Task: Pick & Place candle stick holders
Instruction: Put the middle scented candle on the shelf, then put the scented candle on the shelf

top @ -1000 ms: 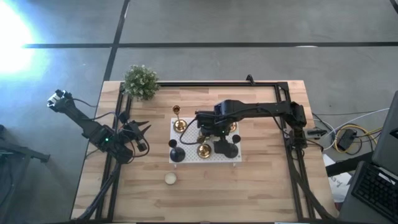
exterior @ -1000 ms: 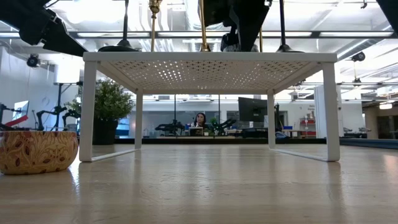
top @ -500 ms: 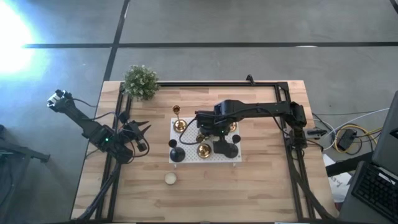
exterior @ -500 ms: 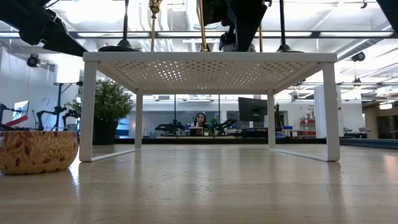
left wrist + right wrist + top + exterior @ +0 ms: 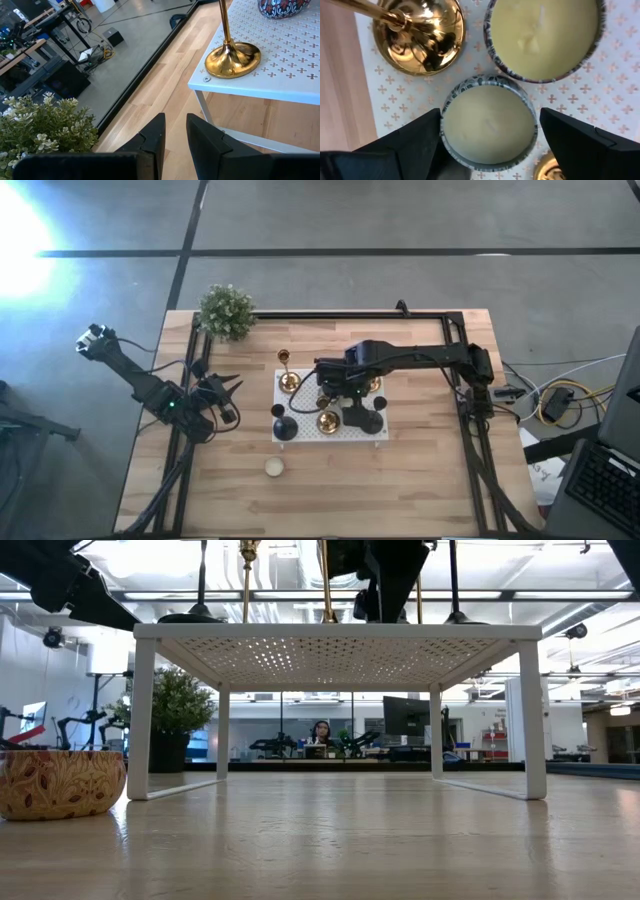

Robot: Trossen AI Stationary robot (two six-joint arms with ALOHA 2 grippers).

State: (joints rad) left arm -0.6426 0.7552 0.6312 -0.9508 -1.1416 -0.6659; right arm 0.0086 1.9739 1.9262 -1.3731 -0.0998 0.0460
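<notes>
A white perforated shelf [image 5: 300, 436] stands mid-table. On it stand three brass-gold candle stick holders [image 5: 288, 380] [image 5: 328, 421] [image 5: 373, 385] on round bases, and two black ones [image 5: 285, 428] [image 5: 362, 418]. My right gripper [image 5: 335, 393] hangs over the shelf, pointing down. It is open, with its fingers [image 5: 415, 142] on either side of a patterned candle jar [image 5: 487, 125] beside a brass base [image 5: 420, 37]. My left gripper [image 5: 228, 395] waits at the table's left. It is open by a narrow gap and empty, and faces a brass holder [image 5: 232, 57] on the shelf corner. My right gripper comes from above, pointing down, with one finger close to each side of the candle jar's rim [image 5: 447, 107]. I cannot tell whether the fingers touch the jar. The jar stands upright on the shelf.
A second candle jar [image 5: 545, 35] stands close by on the shelf. A small patterned bowl [image 5: 60, 782] sits on the table in front of the shelf [image 5: 273, 467]. A potted plant [image 5: 226, 310] is at the far left corner. A black frame [image 5: 470, 410] runs round the table.
</notes>
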